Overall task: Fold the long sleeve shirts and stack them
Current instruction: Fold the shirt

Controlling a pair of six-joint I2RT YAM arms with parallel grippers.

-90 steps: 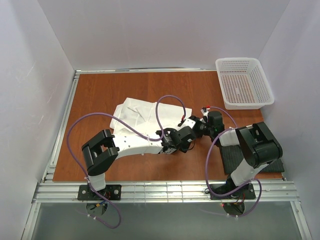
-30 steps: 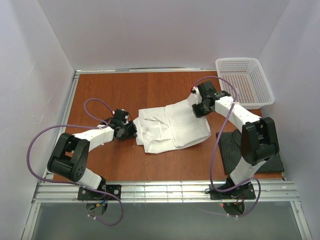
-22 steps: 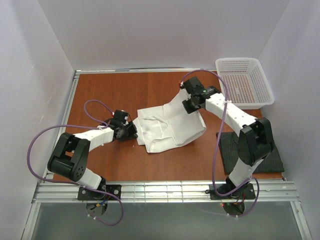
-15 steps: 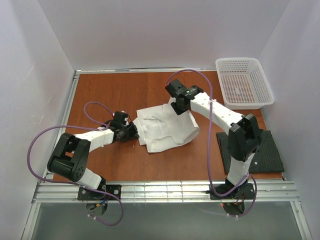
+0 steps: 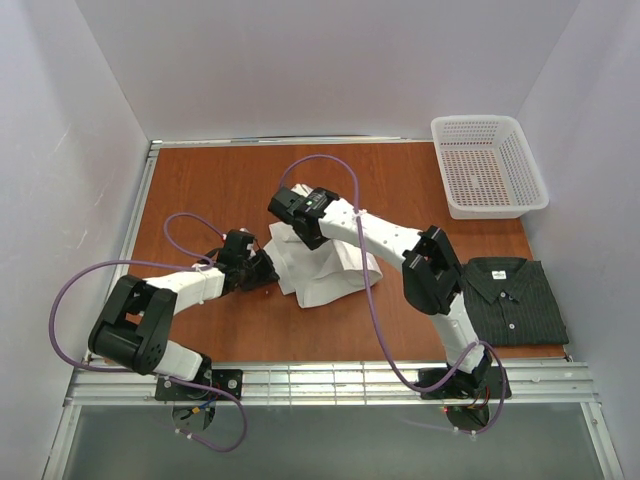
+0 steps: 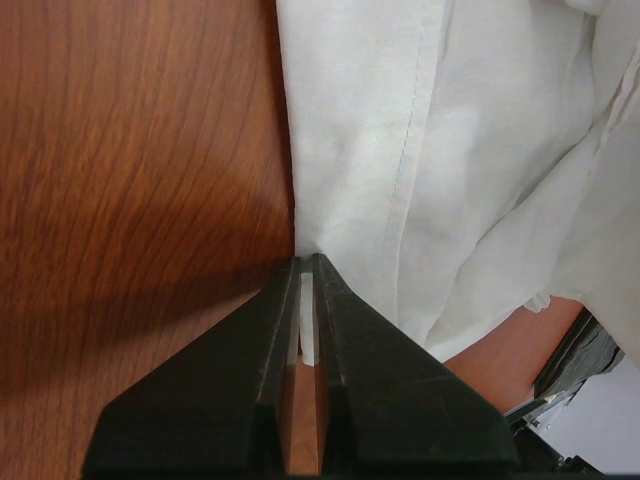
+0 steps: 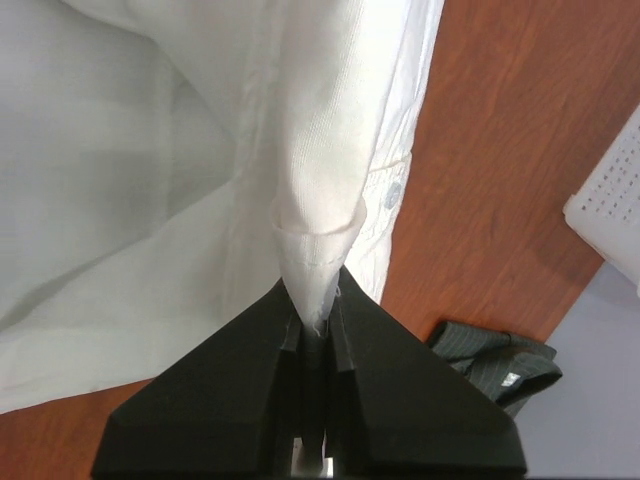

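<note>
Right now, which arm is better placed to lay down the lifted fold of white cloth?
Right, probably. The right gripper holds a raised fold of the plain white cloth shirt over its left part; the left gripper just pins the shirt's left edge at the brown wooden table.

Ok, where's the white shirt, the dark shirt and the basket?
white shirt [image 5: 330,283]: top view, on its near folded part.
dark shirt [image 5: 515,300]: top view, on the middle of its front.
basket [image 5: 497,208]: top view, on its near wall.
</note>
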